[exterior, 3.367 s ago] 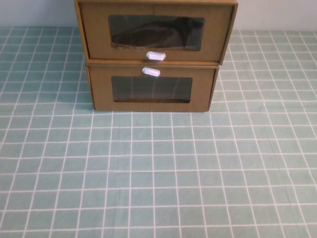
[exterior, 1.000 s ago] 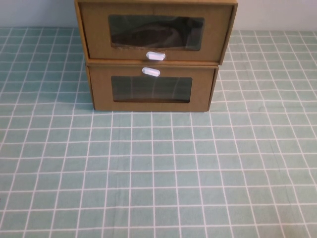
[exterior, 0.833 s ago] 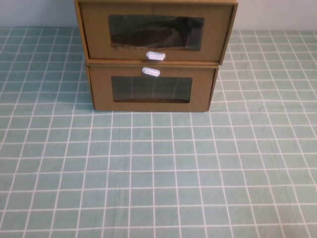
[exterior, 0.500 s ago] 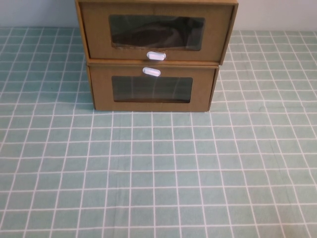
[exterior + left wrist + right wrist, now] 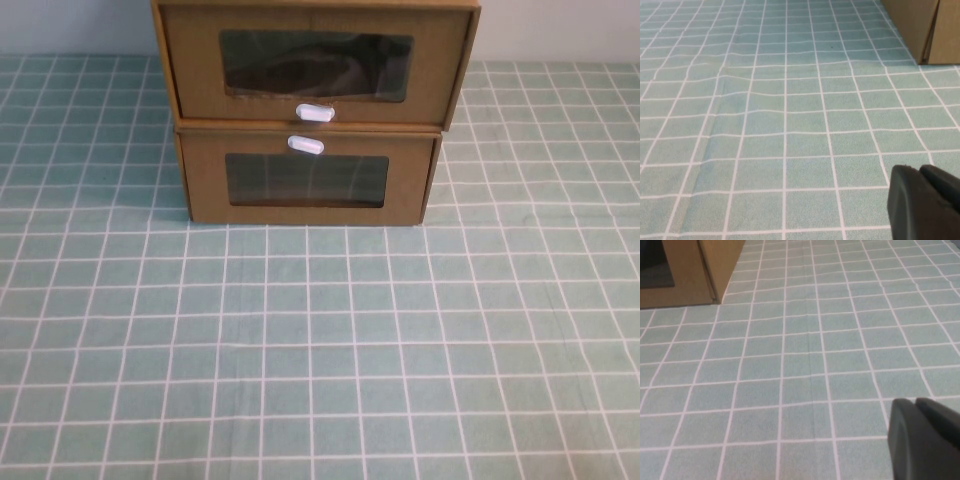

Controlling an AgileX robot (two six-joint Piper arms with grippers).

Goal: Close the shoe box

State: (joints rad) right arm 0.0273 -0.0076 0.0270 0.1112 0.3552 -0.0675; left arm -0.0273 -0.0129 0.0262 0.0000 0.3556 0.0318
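Note:
The shoe box (image 5: 190, 70), brown cardboard with a clear window and a white pull tab (image 5: 314, 112) below it, sits on top of a like box at the far middle of the table. Its drawer front stands a little forward of the lower box. Neither gripper shows in the high view. My left gripper (image 5: 919, 169) is shut and empty, low over the cloth, well short of the boxes and to their left. My right gripper (image 5: 915, 402) is shut and empty, low over the cloth to their right.
The lower cardboard box (image 5: 205, 185) has its white tab (image 5: 305, 145) above its window. Its corners show in the left wrist view (image 5: 912, 25) and the right wrist view (image 5: 695, 275). A green checked cloth (image 5: 320, 340) covers the table.

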